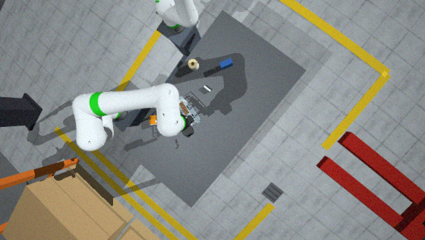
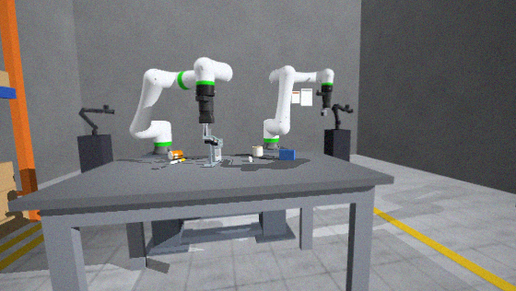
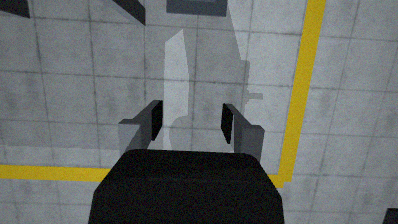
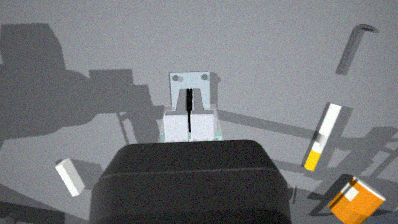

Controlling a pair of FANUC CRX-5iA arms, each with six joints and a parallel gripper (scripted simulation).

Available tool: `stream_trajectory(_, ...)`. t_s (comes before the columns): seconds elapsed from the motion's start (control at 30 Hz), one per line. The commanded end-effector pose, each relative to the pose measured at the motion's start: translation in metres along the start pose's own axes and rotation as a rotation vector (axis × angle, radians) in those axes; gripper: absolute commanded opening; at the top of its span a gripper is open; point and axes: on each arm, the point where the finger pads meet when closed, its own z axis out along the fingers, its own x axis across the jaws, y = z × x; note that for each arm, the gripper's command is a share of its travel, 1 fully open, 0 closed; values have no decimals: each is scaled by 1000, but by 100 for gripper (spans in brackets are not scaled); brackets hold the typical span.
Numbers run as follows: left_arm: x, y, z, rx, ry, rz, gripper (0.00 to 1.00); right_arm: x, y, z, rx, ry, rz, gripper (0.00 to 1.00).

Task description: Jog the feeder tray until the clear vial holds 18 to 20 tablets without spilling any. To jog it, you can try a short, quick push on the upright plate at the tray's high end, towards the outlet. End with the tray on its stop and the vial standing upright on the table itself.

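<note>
The feeder (image 1: 194, 114) (image 2: 217, 152) stands on the table, a pale, light-blue frame. A brown-orange part (image 1: 184, 108) shows on it from above. In the right wrist view its light-blue bracket (image 4: 190, 79) lies ahead of the fingertips, with a pale plate (image 4: 176, 128) under them. My right gripper (image 2: 206, 135) (image 4: 190, 102) is shut on nothing and points down over the feeder's end; whether it touches is unclear. My left gripper (image 2: 323, 112) (image 3: 192, 114) is open and empty, high and away from the feeder. I cannot make out the clear vial or count tablets.
An orange bottle (image 1: 152, 120) (image 2: 176, 155) (image 4: 356, 201), a white-and-yellow marker (image 4: 326, 130) and a hex key (image 4: 348, 52) lie to one side. A white block (image 1: 206, 88) (image 4: 69, 177), a beige roll (image 1: 193, 64) (image 2: 257, 151) and a blue box (image 1: 226, 63) (image 2: 287, 155) are on the other.
</note>
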Motion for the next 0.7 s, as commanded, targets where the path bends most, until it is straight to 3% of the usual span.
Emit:
stream_trajectory(0.0,0,0,-1,-3,0,0,100,0,2,-1,-1,-1,-1,0)
stream_trajectory(0.2,0,0,-1,-3,0,0,100,0,-22,-7,0,-1,-1,0)
stream_trajectory(0.67,0,0,-1,-3,0,0,100,0,-18,-6,0,-1,-1,0)
